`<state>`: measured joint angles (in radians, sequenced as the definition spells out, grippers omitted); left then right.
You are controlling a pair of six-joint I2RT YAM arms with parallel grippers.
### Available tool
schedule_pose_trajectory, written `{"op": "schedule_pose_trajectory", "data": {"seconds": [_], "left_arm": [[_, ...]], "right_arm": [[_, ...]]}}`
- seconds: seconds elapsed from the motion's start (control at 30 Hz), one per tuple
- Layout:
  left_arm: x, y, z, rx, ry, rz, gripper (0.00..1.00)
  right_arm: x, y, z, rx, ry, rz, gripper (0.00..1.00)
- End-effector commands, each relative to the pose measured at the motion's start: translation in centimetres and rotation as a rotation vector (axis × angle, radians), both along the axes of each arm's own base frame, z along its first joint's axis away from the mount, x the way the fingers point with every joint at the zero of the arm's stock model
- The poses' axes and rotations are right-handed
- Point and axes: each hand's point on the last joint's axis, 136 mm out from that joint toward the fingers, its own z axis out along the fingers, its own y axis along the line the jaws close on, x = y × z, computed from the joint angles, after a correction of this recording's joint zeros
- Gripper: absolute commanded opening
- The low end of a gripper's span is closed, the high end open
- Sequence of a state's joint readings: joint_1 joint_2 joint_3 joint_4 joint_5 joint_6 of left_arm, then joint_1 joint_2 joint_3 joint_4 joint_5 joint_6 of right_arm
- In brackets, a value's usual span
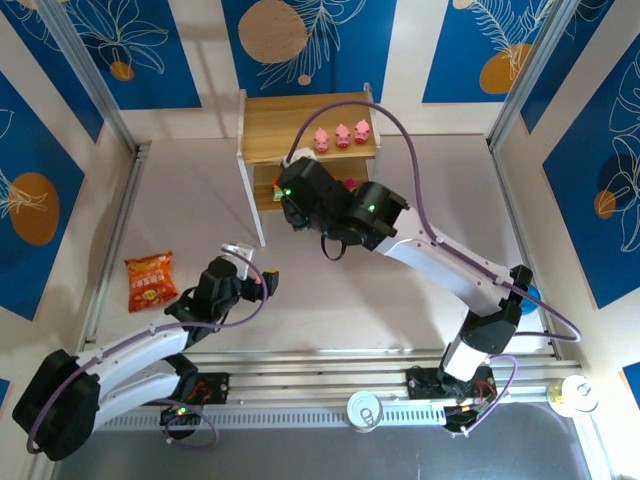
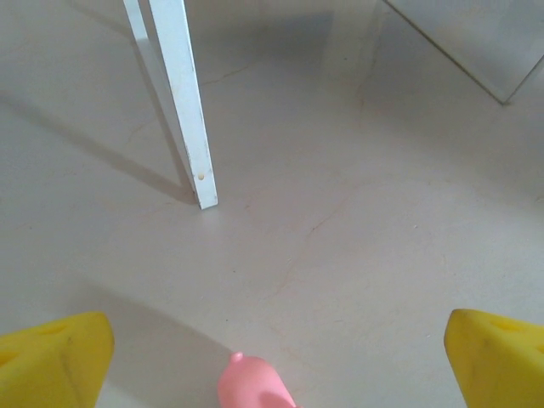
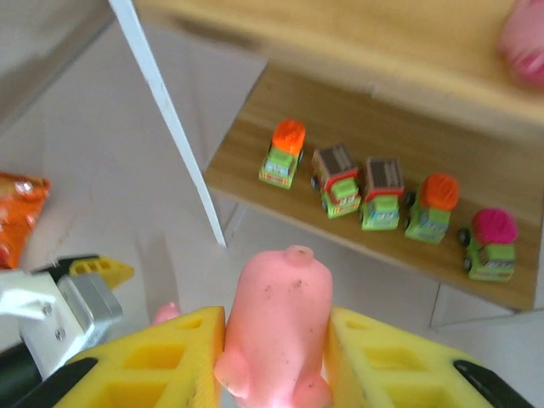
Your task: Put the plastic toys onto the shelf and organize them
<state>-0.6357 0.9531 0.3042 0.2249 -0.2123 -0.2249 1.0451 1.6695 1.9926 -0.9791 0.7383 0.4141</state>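
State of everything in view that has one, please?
left gripper: open, over the loose pig.
right gripper: shut on the held pig.
loose pig: on the table, ungripped.
three pigs: upright on the shelf top tier.
five trucks: lined up on the lower tier.
snack bag: lying flat.

No legible text, brand name, number or sign can be read. The orange snack bag (image 1: 150, 281) on the desk (image 1: 330, 300) carries printed markings, but they are too small and blurred to make out any characters.
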Motion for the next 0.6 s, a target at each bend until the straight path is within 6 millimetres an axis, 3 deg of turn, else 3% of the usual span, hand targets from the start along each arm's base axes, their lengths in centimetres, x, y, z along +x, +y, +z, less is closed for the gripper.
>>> {"op": "schedule_pose_trajectory", "data": {"seconds": [0.0,0.27,0.57], "left_arm": [[0.3,-0.3,1.7,-0.004,-0.062,-0.006,1.0],[0.4,-0.2,1.8,0.002,-0.066,-0.001,1.0],[0.4,0.0,1.7,0.008,-0.069,0.01,1.0]], "right_arm": [[1.1,-0.3,2.2,-0.029,-0.059,0.003,0.33],[4.3,-0.2,4.8,-0.032,-0.096,-0.014,0.33],[8.1,0.2,4.3,-0.033,-0.093,-0.038,0.33]]}}
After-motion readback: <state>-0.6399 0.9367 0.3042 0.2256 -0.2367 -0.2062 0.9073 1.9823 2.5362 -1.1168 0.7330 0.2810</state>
